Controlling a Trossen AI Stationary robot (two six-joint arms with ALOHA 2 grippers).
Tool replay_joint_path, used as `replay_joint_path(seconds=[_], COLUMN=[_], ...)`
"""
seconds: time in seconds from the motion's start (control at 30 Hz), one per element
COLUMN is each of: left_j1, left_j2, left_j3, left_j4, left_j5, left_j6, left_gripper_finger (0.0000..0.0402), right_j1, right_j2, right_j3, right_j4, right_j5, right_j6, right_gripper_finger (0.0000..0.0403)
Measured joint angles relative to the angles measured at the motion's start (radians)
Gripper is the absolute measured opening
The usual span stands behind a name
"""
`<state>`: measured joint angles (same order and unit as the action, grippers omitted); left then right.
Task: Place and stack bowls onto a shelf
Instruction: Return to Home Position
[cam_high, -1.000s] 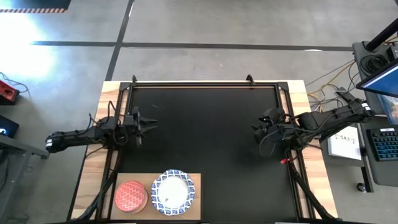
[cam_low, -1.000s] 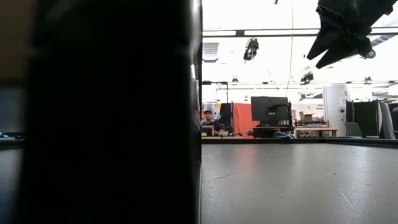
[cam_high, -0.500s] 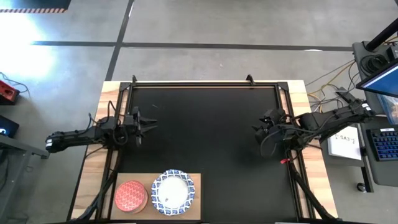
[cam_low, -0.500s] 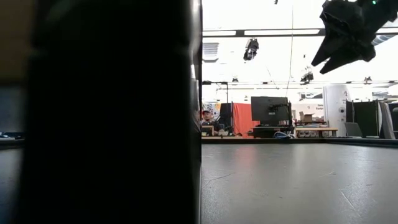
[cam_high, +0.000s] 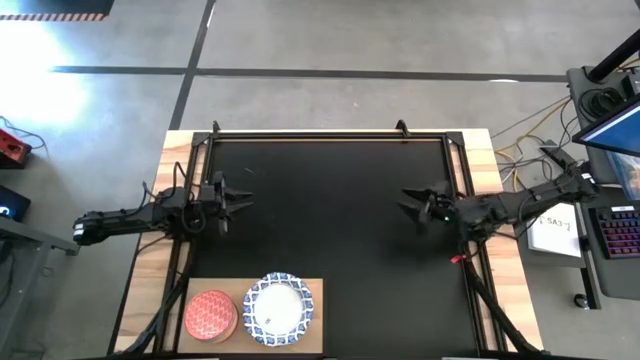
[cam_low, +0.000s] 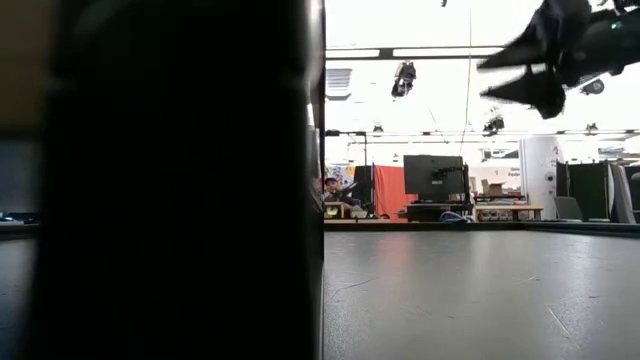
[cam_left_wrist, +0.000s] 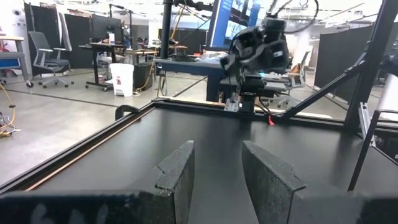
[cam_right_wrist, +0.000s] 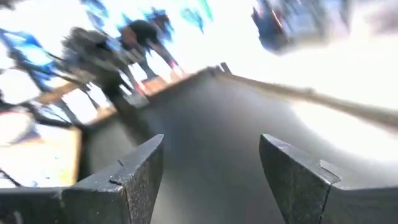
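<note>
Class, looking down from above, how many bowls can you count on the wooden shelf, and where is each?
2. A red-pink bowl sits at the left of the shelf; a white blue-rimmed bowl sits right of it. Others may lie hidden beneath them.

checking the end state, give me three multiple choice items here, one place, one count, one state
1. Where is the white patterned bowl? A in a gripper; B on the shelf beside the red-pink bowl; C on the floor.
2. How many bowl tops show from above? A two; B four; C eight.
3. The right gripper, over the black mat's right side, is: A shut on a bowl; B out of view; C open and empty.
Key: 1 B, the high view shows it there; 2 A, one red-pink, one white; 3 C, its fingers stand apart, nothing between.
</note>
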<state>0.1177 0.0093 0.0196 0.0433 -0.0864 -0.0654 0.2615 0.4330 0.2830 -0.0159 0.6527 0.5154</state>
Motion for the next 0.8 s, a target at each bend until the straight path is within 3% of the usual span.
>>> replay_joint_path(seconds=[0.1, 0.2, 0.3, 0.8], left_j1=[0.000, 0.000, 0.000, 0.000], left_j2=[0.000, 0.000, 0.000, 0.000], left_j3=[0.000, 0.000, 0.000, 0.000], left_j4=[0.000, 0.000, 0.000, 0.000], left_j5=[0.000, 0.000, 0.000, 0.000], left_j6=[0.000, 0.000, 0.000, 0.000], left_gripper_finger=[0.0116, 0.0116, 0.0116, 0.0116], right_j1=[0.000, 0.000, 0.000, 0.000], right_j2=[-0.050, -0.100, -0.151, -0.401], right_j3=[-0.080, -0.134, -0.162, -0.270], right_j4=[0.282, 0.424, 0.448, 0.417], right_j5=[-0.070, -0.187, -0.238, -0.234], right_j6=[-0.265, -0.431, -0.483, -0.583], right_gripper_finger=[0.0249, 0.0249, 0.0249, 0.0249])
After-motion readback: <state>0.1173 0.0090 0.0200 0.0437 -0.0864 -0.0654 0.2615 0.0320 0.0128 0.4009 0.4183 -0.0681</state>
